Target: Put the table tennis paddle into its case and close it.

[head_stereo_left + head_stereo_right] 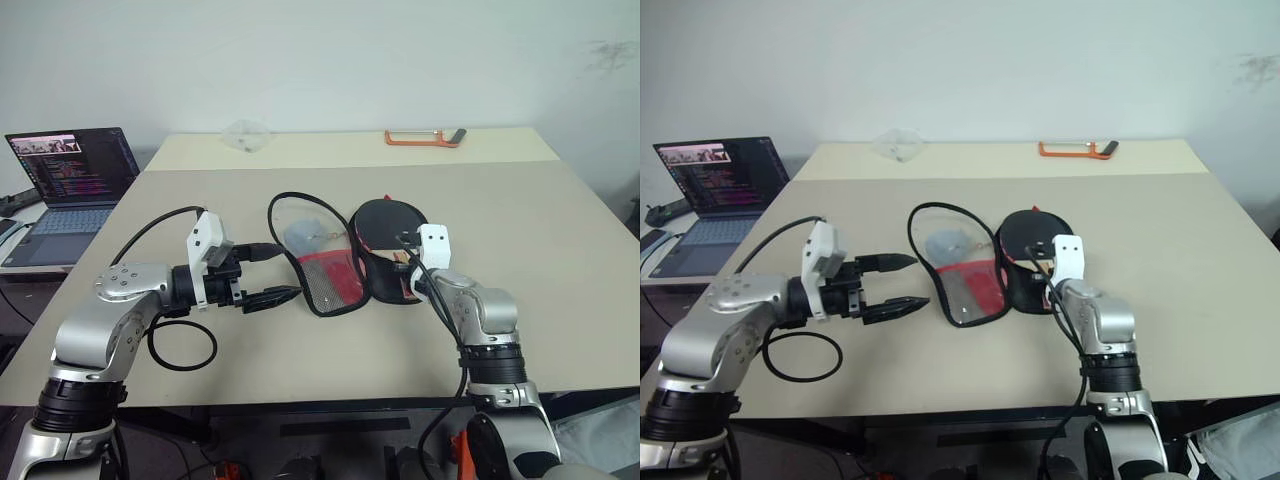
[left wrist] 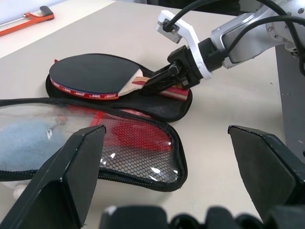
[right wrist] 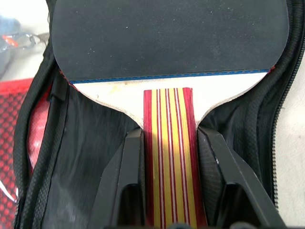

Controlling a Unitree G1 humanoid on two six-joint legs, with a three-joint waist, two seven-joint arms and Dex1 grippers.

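The case [image 1: 322,272] lies unzipped and spread flat mid-table, its clear-and-mesh flap [image 2: 133,143] turned out to the left. In the black right half rests the table tennis paddle [image 1: 388,222], black face up, with its red-striped handle [image 3: 169,157] pointing toward me. My right gripper [image 3: 169,138] reaches in from the near side, and its two fingers [image 3: 131,167] press against both sides of the handle. Left of the flap, my left gripper [image 1: 290,271] hovers wide open and holds nothing.
An open laptop [image 1: 75,185] sits on a side table at far left. An orange-framed saw [image 1: 422,137] and a crumpled clear bag [image 1: 245,135] lie at the back of the table. A black cable loop [image 1: 182,345] hangs by my left arm near the table's front edge.
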